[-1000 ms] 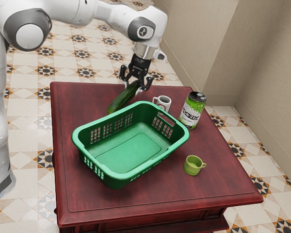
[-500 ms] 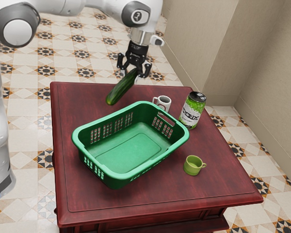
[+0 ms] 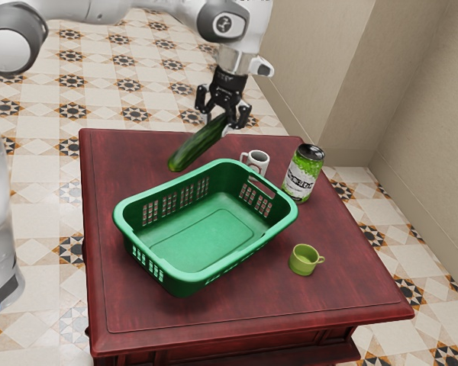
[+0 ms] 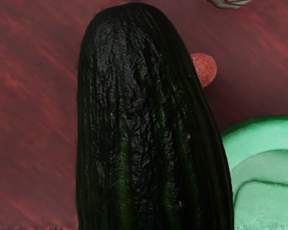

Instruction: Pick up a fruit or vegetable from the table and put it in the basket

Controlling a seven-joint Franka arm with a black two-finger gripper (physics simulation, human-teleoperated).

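One cucumber point(image 3: 197, 148), grasped by the gripper point(image 3: 224, 122), slanting down from it toward the exterior view's left

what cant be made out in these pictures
Wrist view: part of the reddish round thing, behind the cucumber.
Wrist view: most of the grey thing, cut by the upper edge.
Exterior view: base of the white mug, behind the basket.
Exterior view: the arm's top, cut by the upper edge.

Basket point(image 3: 187, 285) on table point(image 3: 275, 309), mug point(image 3: 262, 165) behind, can point(image 3: 301, 175) and cup point(image 3: 302, 264) at exterior view's right
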